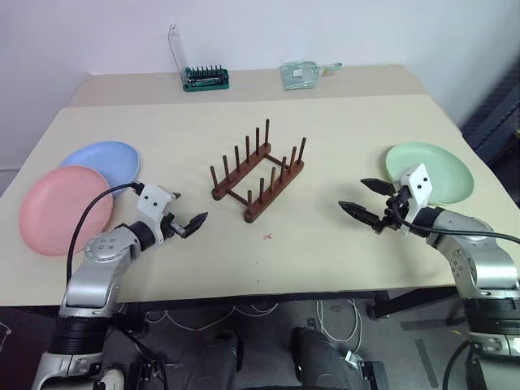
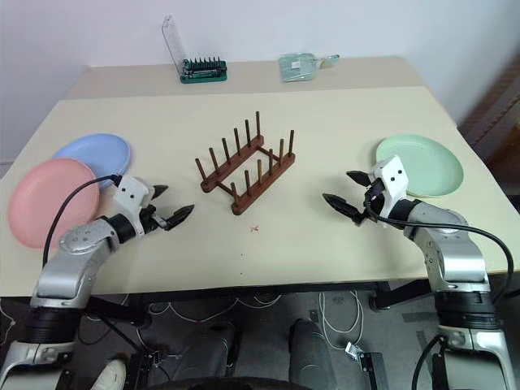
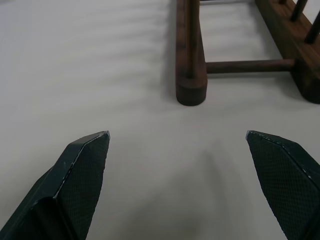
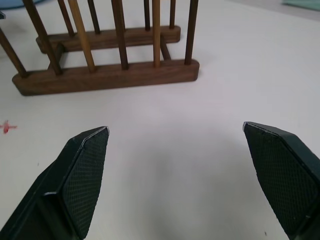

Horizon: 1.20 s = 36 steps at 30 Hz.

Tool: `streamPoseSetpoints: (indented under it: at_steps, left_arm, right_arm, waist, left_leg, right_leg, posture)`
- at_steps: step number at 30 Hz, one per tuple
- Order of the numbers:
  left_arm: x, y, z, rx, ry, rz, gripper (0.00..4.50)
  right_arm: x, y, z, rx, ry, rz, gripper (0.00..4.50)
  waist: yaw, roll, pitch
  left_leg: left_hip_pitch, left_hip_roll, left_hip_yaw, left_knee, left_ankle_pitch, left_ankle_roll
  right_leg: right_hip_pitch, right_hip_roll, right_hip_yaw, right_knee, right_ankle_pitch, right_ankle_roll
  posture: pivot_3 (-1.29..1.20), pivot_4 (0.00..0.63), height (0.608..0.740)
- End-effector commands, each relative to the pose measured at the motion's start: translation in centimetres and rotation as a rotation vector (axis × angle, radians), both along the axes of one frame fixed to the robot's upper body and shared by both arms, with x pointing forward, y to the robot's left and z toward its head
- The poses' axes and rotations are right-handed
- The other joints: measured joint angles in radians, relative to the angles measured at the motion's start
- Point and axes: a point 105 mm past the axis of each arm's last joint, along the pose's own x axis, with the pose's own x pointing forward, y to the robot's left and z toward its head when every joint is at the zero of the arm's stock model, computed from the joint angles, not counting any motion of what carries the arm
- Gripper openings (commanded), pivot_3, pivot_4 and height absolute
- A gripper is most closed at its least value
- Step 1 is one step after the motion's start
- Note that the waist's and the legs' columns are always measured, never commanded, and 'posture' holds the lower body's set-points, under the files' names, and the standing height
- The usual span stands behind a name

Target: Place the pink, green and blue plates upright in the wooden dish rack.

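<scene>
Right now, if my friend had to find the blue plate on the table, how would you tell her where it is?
Start at the wooden dish rack in the middle of the table, then look toward the robot's left side. Two plates lie there, overlapping. The blue plate is the farther one, partly tucked under the pink plate; the green plate sits alone on the other side.
</scene>
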Motion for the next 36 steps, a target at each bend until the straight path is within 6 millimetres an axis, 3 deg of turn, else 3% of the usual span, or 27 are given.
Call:
streamPoseSetpoints:
  at_steps: [1,14,17,23,27,30,34,36]
  left_arm:
    - [-0.4,-0.4,1.0,-0.004,-0.028,-0.030,4.50]
    - [-1.0,-4.2,-0.7,-0.002,0.050,-0.203,4.50]
    - [-2.4,-8.0,-2.1,0.025,0.090,-0.335,4.50]
    - [-2.8,-10.3,-3.3,0.017,0.115,-0.368,4.50]
    - [-1.0,-12.5,-4.0,0.013,0.084,-0.327,4.50]
    - [0.3,-12.9,-4.6,0.005,0.090,-0.281,4.50]
    - [0.7,-14.2,-4.9,-0.002,0.085,-0.316,4.50]
    - [1.0,-14.5,-4.7,-0.034,0.085,-0.310,3.96]
  right_arm:
    - [-0.1,0.1,1.8,-0.016,-0.061,0.014,4.39]
    - [-0.4,1.2,1.4,-0.026,-0.066,0.020,4.39]
    - [-0.5,1.5,1.3,-0.020,-0.066,0.026,4.39]
    - [-0.8,2.1,1.0,-0.018,-0.063,0.027,4.39]
    - [-1.6,1.9,1.3,-0.012,-0.061,0.013,4.39]
    - [-2.1,1.9,0.9,-0.020,-0.050,-0.004,4.39]
    - [-2.6,2.3,0.6,-0.026,-0.046,-0.008,4.39]
    - [-2.6,2.2,0.6,-0.021,-0.052,-0.021,4.50]
  waist:
    - [0.000,0.000,0.000]
    - [0.001,0.000,0.000]
    - [0.001,0.000,0.000]
    - [0.003,0.000,0.000]
    - [0.017,0.002,-0.001]
    - [0.026,0.003,-0.002]
    - [0.027,0.005,-0.003]
    - [0.027,0.006,-0.004]
  left_leg:
    - [0.000,0.000,0.000,0.000,0.000,0.000]
    - [0.000,0.000,0.000,0.000,0.000,0.000]
    - [0.000,0.000,0.000,0.000,0.000,0.000]
    - [0.000,0.000,0.000,0.000,0.000,0.000]
    - [0.000,-0.001,0.000,0.002,-0.001,0.001]
    - [0.000,-0.001,0.000,0.005,-0.002,0.003]
    - [0.002,-0.001,0.000,0.006,-0.002,0.003]
    - [0.002,-0.001,0.000,0.006,-0.002,0.004]
  right_leg:
    - [0.000,0.000,0.000,0.000,0.000,0.000]
    - [0.000,0.000,0.000,0.000,0.000,0.000]
    - [0.000,0.000,0.000,0.000,0.000,0.000]
    - [0.001,0.000,0.000,-0.001,0.000,0.000]
    - [0.003,-0.001,0.000,-0.001,0.000,0.000]
    - [0.005,-0.001,0.000,-0.002,0.000,0.000]
    - [0.008,-0.001,-0.001,-0.002,-0.001,0.001]
    - [0.009,-0.001,0.000,-0.003,-0.001,0.002]
  posture:
    - [0.00,0.150,0.740]
    - [0.00,0.150,0.740]
    - [0.00,0.150,0.740]
    - [0.00,0.150,0.740]
    - [0.00,0.150,0.740]
    - [0.00,0.150,0.740]
    - [0.00,0.150,0.740]
    - [0.00,0.150,0.740]
